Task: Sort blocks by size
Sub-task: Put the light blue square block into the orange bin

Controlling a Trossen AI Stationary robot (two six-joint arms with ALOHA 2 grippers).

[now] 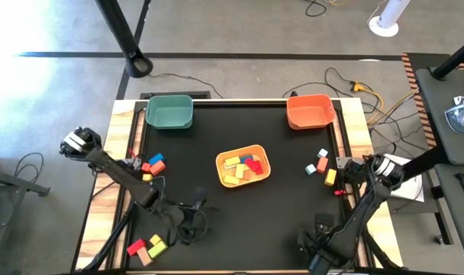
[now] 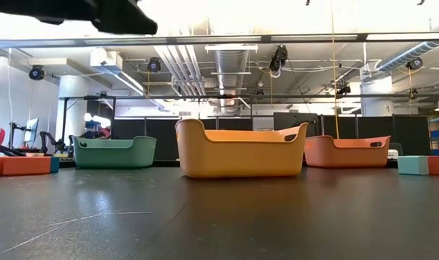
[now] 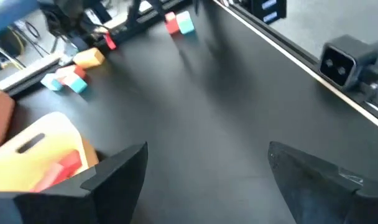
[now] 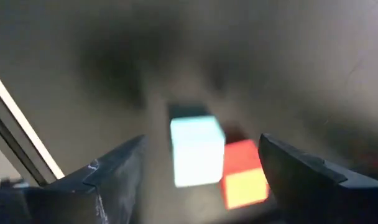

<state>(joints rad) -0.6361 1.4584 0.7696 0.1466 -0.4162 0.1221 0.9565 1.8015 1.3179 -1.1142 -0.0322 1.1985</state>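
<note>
Sorting is partly done: several blocks (image 1: 243,168) lie in the yellow bin (image 1: 219,162) at table centre, while the green bin (image 1: 169,111) and orange bin (image 1: 310,111) look empty. Loose clusters lie at the left edge (image 1: 152,166), the near left (image 1: 146,248) and the right edge (image 1: 321,164). Right gripper (image 4: 200,163), fingers spread wide, hovers over a pale blue cube (image 4: 196,151); left gripper (image 3: 204,177), also wide and empty, waits over bare table.

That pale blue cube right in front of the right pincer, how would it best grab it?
Across the blue cube's two flat opposite sides, coming straight on. The open right pincer has yet to put a finger on each side of it. A red block sits close against one side, so that finger probably has little room.
</note>
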